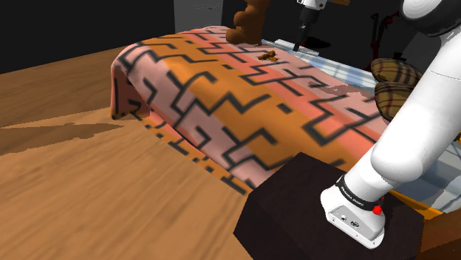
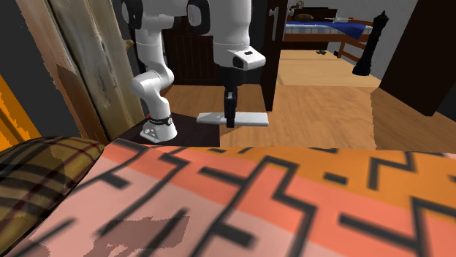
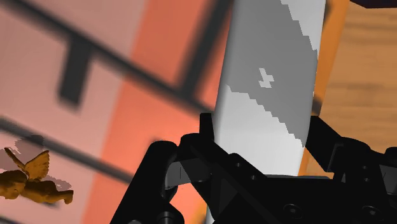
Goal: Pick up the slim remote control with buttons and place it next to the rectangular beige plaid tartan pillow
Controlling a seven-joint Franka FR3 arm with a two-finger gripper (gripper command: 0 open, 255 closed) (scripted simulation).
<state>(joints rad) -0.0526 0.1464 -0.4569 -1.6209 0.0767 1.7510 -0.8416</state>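
the gripper (image 2: 231, 122) is squeezing the remote (image 2: 253, 118) at its middle, maybe just above the far side of the bed (image 1: 222, 89), and it looks thin, stiff, light and a bit slippery.

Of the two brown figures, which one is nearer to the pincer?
The small golden cherub, lying on the blanket close to the pincer that holds the remote. The big dark brown figure stands farther away.

The arm (image 1: 414, 140) is glossy white, with rounded links and dark joints. A black band (image 1: 360, 198) with small white lettering and a red dot (image 1: 377, 210) circle its base. The tool (image 2: 231, 120) is all black and angular.
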